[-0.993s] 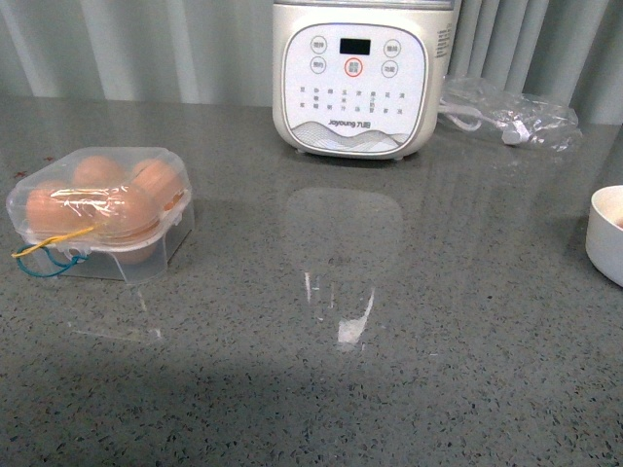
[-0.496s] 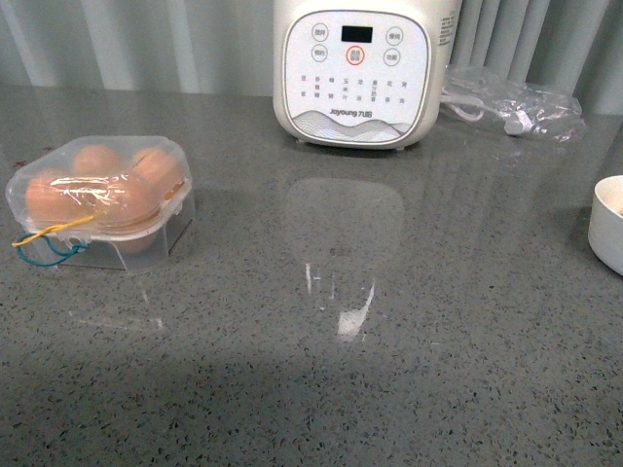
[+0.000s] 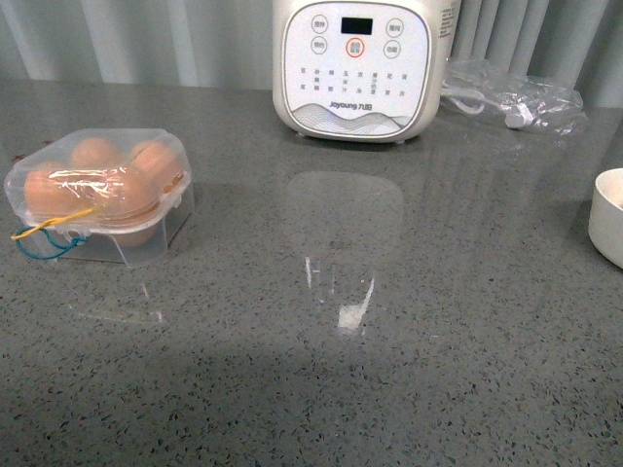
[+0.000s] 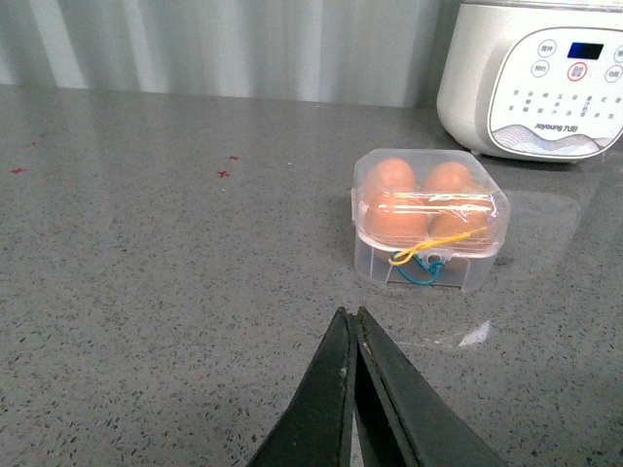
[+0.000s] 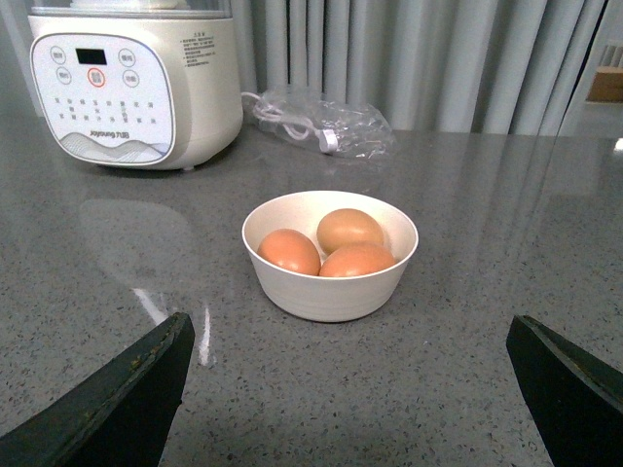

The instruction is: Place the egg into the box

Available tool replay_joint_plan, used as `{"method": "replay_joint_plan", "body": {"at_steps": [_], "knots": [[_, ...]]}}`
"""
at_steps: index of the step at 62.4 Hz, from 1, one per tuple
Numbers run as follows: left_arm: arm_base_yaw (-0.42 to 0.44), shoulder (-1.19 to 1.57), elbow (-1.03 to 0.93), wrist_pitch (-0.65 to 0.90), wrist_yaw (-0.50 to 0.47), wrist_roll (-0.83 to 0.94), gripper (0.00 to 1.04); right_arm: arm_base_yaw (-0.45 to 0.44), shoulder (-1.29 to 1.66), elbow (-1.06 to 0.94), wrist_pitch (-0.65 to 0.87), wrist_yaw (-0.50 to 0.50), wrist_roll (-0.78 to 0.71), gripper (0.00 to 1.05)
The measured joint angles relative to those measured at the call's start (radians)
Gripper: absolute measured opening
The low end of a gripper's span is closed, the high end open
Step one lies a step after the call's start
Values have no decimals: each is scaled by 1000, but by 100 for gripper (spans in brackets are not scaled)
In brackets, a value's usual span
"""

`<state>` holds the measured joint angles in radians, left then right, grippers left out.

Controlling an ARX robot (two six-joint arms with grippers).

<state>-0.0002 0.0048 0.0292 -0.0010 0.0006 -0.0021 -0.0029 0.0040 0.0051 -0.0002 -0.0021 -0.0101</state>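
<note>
The left gripper has its fingers pressed together, holding nothing, low over the grey countertop and aimed at the clear egg box lying well ahead, lid down over four brown eggs, with a blue and yellow elastic loop at its front. The right gripper is spread wide and empty, facing a white bowl of three brown eggs. Only the front view omits both arms; the white cooker stands behind.
</note>
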Motion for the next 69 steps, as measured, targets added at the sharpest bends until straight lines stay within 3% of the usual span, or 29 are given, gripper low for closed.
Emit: {"method": "replay_joint_plan", "body": {"at_steps": [18, 52, 69], "knots": [[0, -1, 0, 0, -1, -1, 4, 0, 0, 0, 0, 0, 0, 98], [0, -1, 0, 0, -1, 0, 98, 0, 0, 0, 0, 0, 0, 98], [0, -1, 0, 0, -1, 0, 98, 0, 0, 0, 0, 1, 0, 98]]}}
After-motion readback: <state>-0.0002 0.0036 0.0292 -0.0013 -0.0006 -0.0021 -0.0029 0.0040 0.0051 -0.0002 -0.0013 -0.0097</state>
